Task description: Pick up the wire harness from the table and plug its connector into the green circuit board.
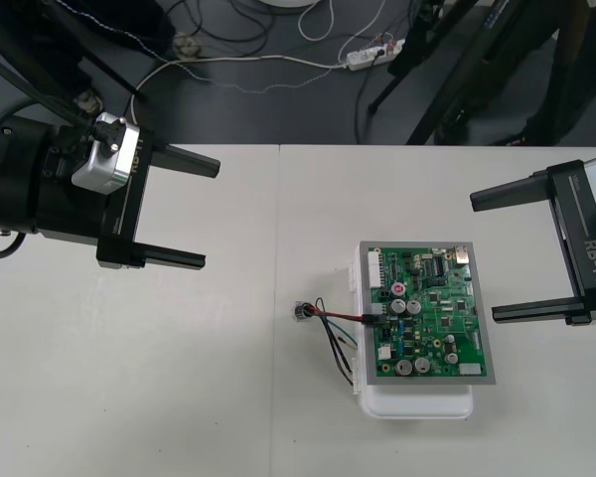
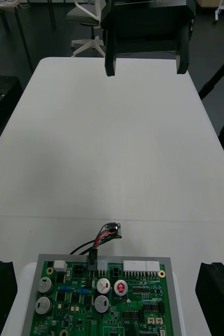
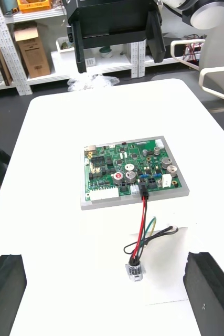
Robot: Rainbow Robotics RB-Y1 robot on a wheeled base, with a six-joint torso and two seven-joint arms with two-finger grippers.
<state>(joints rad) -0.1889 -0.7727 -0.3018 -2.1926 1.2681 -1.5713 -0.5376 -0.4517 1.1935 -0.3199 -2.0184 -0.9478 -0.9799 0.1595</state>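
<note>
Now, harness plug [image 3: 144,193] in green board [image 3: 130,165].

Right gripper [image 1: 485,258]: body cut off at frame edge. Board [image 2: 104,302]: near part cut off in right wrist view. Base [image 1: 417,402] mostly hidden under board.

Bright, even light from above, soft faint shadows on pale table [image 1: 129,397]

Open table [image 1: 179,378] rings board [image 1: 432,308], harness [image 1: 338,315].
</note>
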